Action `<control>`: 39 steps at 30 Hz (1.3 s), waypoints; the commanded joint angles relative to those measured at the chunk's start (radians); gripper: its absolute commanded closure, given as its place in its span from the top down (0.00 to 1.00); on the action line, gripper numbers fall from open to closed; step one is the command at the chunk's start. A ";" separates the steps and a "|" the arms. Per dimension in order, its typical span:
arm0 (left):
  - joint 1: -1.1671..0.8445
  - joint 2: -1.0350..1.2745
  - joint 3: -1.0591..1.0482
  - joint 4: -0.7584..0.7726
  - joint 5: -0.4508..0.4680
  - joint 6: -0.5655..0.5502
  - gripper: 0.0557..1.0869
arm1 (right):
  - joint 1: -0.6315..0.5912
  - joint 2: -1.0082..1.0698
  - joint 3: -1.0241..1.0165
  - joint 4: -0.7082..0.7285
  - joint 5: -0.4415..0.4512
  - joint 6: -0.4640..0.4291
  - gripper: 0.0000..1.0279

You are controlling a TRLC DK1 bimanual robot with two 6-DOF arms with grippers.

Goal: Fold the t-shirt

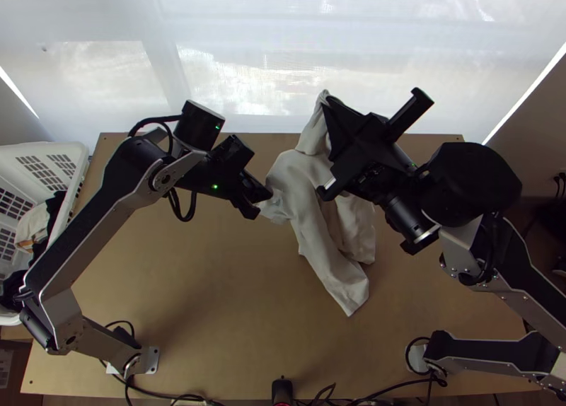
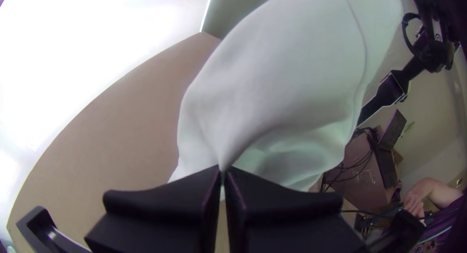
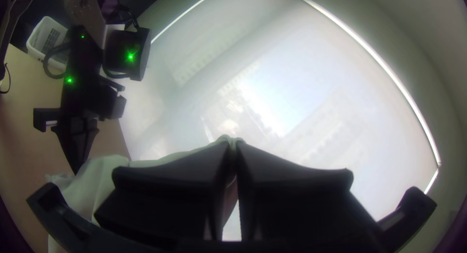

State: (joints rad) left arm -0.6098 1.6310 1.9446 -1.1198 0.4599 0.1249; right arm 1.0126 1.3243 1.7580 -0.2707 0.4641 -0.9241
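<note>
The off-white t-shirt (image 1: pixel 315 222) hangs bunched between both grippers in the top view, its lower part trailing toward the near side. My left gripper (image 1: pixel 263 202) is shut on its left edge. At the far side my right gripper (image 1: pixel 327 100) holds another part up. From the left wrist, the left gripper (image 2: pixel 223 172) pinches gathered cloth, and the shirt (image 2: pixel 277 82) spreads out beyond. In the right wrist view the right gripper (image 3: pixel 233 148) is shut on a small bit of the shirt (image 3: pixel 99 177). Much of the cloth is hidden behind the right gripper.
A white basket (image 1: pixel 79 167) with cloth items stands at the table's left side. The wooden table (image 1: pixel 191 286) shows bare between the arm bases. Cables (image 1: pixel 177 397) run along the near edge. A person's hand (image 2: pixel 416 199) is off beyond the table.
</note>
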 commanded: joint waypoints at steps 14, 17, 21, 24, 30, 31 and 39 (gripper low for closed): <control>0.360 -0.143 0.080 0.072 -0.049 -0.044 0.03 | -0.137 -0.010 0.095 0.014 0.015 -0.001 0.03; 0.398 -0.154 0.159 0.083 -0.084 -0.048 0.03 | -0.141 -0.008 0.141 -0.004 0.024 -0.007 0.03; 0.432 -0.154 0.284 0.087 -0.132 -0.047 0.03 | -0.117 -0.005 0.196 -0.019 0.031 -0.030 0.03; 0.438 -0.180 0.317 0.135 -0.181 -0.047 0.03 | -0.054 -0.005 0.212 -0.019 0.041 -0.047 0.03; 0.438 -0.258 0.313 0.158 -0.227 -0.044 0.03 | 0.064 0.015 0.213 -0.130 0.048 0.002 0.03; 0.438 -0.270 0.309 0.156 -0.234 -0.044 0.03 | 0.073 0.027 0.222 -0.150 0.048 0.014 0.03; 0.568 -0.375 0.304 0.193 -0.288 -0.044 0.03 | 0.116 0.174 0.382 -0.150 0.048 0.021 0.03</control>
State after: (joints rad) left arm -0.1368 1.3388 2.2425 -0.9581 0.2035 0.0795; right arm 1.0851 1.3987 2.0209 -0.4072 0.5098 -0.9169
